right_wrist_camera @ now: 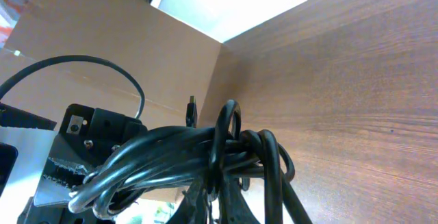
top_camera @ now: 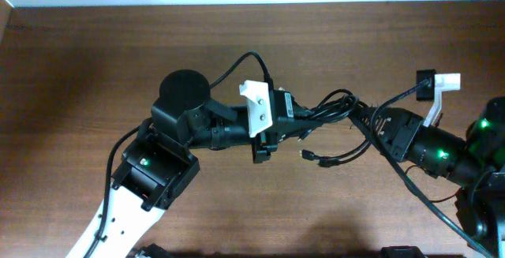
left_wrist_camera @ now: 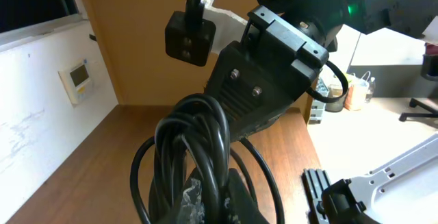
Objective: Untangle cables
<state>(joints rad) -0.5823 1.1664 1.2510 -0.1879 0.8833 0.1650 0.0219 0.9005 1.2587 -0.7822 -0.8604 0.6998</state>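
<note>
Centre of overhead frame: tangled cable bundle held between both grippers.
Left gripper and right gripper each look pinched onto the bundle. Separation step, judged early. Next move calls for regrasping a loose plug end.

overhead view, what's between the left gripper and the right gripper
The tangled black cable bundle spans the gap from left gripper to right gripper, seen in the overhead view.
</note>
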